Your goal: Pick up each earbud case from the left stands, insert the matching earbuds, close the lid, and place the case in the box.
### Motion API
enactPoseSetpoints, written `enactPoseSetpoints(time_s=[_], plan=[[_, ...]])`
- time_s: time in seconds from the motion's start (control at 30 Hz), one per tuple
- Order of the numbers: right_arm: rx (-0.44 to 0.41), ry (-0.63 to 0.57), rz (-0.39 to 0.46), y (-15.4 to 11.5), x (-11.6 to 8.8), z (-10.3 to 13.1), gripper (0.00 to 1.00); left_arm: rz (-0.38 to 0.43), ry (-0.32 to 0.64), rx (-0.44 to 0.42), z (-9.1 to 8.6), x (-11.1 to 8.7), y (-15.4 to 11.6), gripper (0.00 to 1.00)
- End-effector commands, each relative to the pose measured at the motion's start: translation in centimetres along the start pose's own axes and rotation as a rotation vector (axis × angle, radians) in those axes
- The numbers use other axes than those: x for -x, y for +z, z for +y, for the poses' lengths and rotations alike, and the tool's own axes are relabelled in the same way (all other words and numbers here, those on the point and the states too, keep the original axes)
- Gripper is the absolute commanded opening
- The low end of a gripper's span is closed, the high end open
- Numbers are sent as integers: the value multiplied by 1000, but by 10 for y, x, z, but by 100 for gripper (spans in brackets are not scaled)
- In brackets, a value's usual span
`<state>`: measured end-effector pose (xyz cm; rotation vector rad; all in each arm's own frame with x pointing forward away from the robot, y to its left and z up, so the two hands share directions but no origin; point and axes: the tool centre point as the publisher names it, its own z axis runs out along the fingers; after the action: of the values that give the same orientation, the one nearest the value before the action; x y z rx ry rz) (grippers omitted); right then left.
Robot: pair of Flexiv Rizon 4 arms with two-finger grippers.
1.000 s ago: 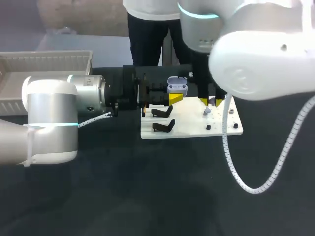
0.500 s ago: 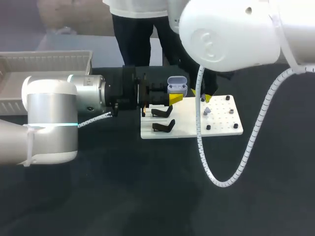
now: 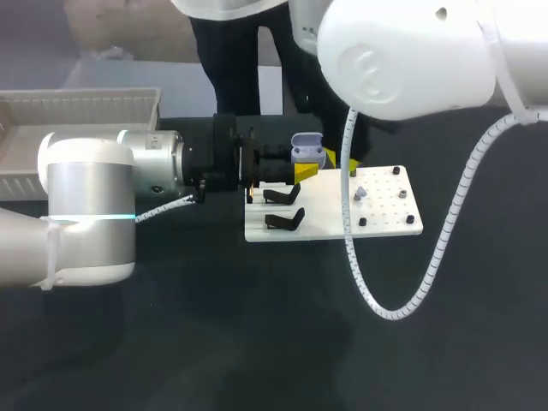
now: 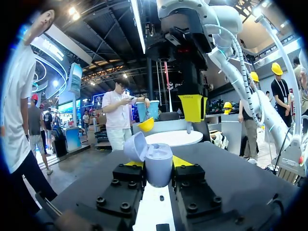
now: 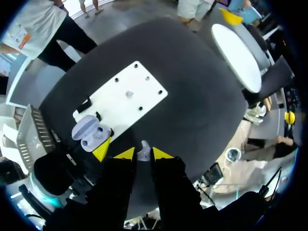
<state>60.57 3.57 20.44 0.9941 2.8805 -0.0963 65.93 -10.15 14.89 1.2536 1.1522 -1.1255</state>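
The left gripper (image 4: 158, 162) was found clenched on the earbud case (image 4: 158, 169), which was pressed from both sides by the yellow fingertips. The case was a smooth, rounded lavender shell, and its hinged lid was tilted back open. Ahead of and above it the right gripper (image 5: 143, 155) was held, its wedge-shaped yellow tips pinched on a small pale earbud (image 5: 143, 149). Under both grippers a flat white plate (image 3: 390, 218) was laid, rectangular and drilled with dark holes. A second earbud (image 3: 360, 193) was seated upright near the plate's middle. Two black angled stands (image 3: 283, 208) were fixed to the plate just beside the left gripper. The table (image 3: 257, 342) was covered in matte black. The box (image 3: 81, 111), a white ribbed tray, was set well behind the left gripper.
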Motion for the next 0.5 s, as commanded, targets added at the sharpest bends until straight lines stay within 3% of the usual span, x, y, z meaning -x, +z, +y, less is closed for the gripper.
enactPoseSetpoints(time_s=[0.03, 0.5], plan=[[38, -15, 0, -12, 6, 7, 0, -4, 4, 6, -1, -1, 0, 0], [61, -186, -28, -21, 11, 46, 0, -4, 4, 6, -1, -1, 0, 0]])
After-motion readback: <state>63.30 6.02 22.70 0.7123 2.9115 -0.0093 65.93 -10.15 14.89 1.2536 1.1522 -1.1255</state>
